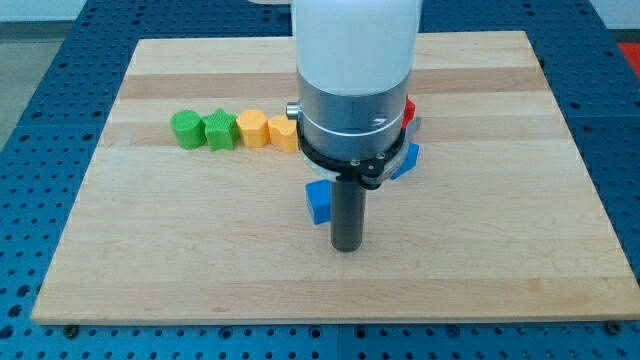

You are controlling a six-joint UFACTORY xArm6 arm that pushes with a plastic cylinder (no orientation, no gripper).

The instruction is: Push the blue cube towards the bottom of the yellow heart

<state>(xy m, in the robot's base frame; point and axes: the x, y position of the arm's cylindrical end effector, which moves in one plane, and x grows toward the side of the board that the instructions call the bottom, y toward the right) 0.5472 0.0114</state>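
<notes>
While the arm's pale body (355, 60) hung over the middle of the wooden tabletop (480, 270), a row of four blocks lay toward the tabletop's left edge, nearer its top edge than its bottom: a green round block (185, 130), a green star-like block (219, 130) touching it, a yellow block (252, 128), and the yellow heart (283, 134), whose right side was hidden behind the arm. A red block (410, 108) and a second blue block (405, 162) peeked out on the arm's right, mostly covered. Nothing lay between the blue cube (319, 200) and the heart except the arm's own bulk. That cube sat near the tabletop's centre, below and right of the heart, tilted askew, bright blue. My tip (346, 247) rested just right of it and slightly lower; the rod carried no claw, so none showed.
</notes>
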